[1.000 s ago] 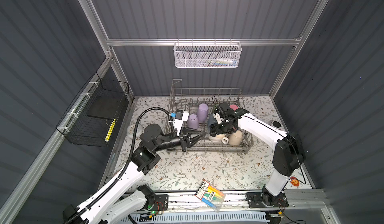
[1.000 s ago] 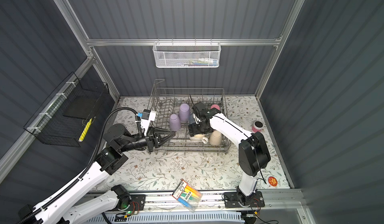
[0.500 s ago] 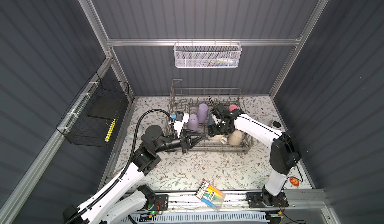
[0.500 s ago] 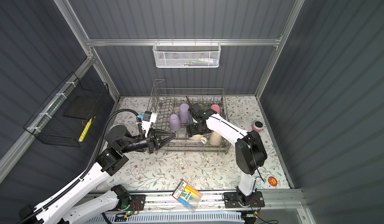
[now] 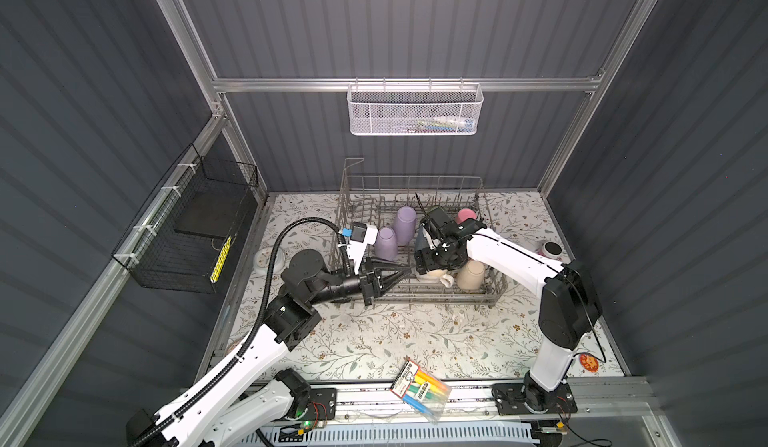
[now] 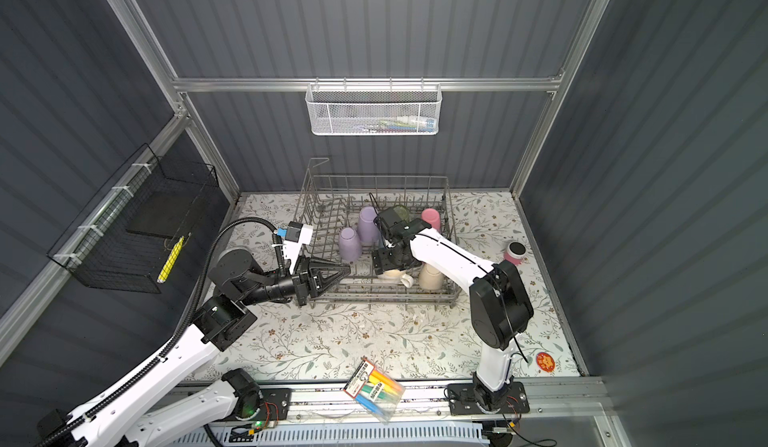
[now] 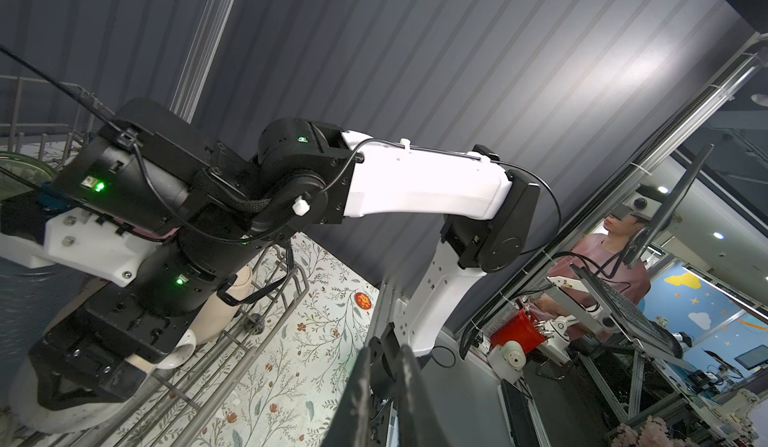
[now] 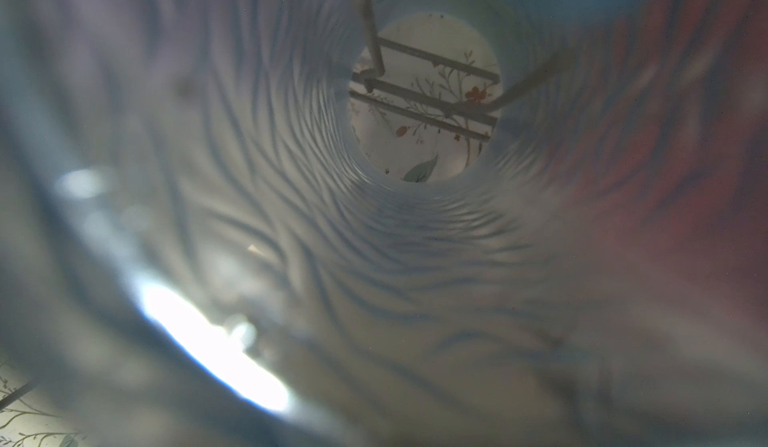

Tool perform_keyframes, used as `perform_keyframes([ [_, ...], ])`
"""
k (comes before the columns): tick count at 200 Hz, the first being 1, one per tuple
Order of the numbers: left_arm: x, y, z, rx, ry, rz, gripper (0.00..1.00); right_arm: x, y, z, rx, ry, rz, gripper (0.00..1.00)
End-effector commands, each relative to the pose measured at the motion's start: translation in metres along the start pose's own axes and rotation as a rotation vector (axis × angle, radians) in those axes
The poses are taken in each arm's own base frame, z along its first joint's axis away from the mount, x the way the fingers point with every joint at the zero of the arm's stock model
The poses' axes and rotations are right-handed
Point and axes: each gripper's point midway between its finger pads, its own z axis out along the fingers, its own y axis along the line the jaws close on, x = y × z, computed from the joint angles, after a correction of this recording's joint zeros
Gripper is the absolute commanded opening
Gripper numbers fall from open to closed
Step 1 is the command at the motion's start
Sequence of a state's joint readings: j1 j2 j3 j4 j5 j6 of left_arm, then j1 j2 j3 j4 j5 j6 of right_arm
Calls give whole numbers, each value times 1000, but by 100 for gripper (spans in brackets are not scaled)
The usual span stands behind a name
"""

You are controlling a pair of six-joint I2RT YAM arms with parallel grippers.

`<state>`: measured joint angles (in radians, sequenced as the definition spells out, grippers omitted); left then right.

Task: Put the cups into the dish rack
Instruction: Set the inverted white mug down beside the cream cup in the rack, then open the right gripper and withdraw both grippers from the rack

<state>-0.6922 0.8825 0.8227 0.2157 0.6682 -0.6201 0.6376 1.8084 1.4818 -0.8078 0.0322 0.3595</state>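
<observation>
Cups are nearly all loaded, from where I'm standing. Inside the dish rack (image 5: 411, 178) I count the lilac cups (image 5: 385, 242), a pink cup (image 5: 465, 215), the green tumbler (image 6: 400, 212), the beige cup (image 5: 469, 276), the cream mug (image 5: 434, 276) and the blue cup (image 8: 374, 278). That blue one sits right under the right wrist camera, mouth down over a tine by the look of it. One stray pink cup (image 5: 552, 250) stands out on the bench (image 5: 374, 341), right of the rack and close by the right arm's elbow.

Right hand (image 5: 430, 263) hangs low inside the rack just over the mug. Its fingers are spread wide and it's gripping nothing as far as I can tell. Left hand (image 5: 402, 275) is pressed together and empty, poking in over the rack's front left.

My guess is the next move is lifting the right arm clear of the tines, then swinging it out to that stray cup.
</observation>
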Motion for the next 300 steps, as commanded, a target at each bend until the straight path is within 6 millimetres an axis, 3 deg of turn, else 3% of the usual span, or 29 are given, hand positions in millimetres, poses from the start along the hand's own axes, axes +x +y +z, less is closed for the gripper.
perform_keyframes([
  [1,-1,-1,-4,-4,-11,23,14,3,-1,0,16,-1,12,76],
  [108,0,-3,-6,-6,-13,24,14,15,-6,13,48,12,59,87],
  [199,0,-3,-5,0,-10,25,13,17,-11,11,69,2,68,99],
  [233,-1,-5,-7,1,-13,27,13,19,-12,12,72,10,71,99],
  [264,-2,-6,-8,-3,-16,32,13,17,-11,4,65,-10,74,99],
  [300,-3,-7,-11,-18,-21,37,13,12,-11,-22,45,-62,78,99],
])
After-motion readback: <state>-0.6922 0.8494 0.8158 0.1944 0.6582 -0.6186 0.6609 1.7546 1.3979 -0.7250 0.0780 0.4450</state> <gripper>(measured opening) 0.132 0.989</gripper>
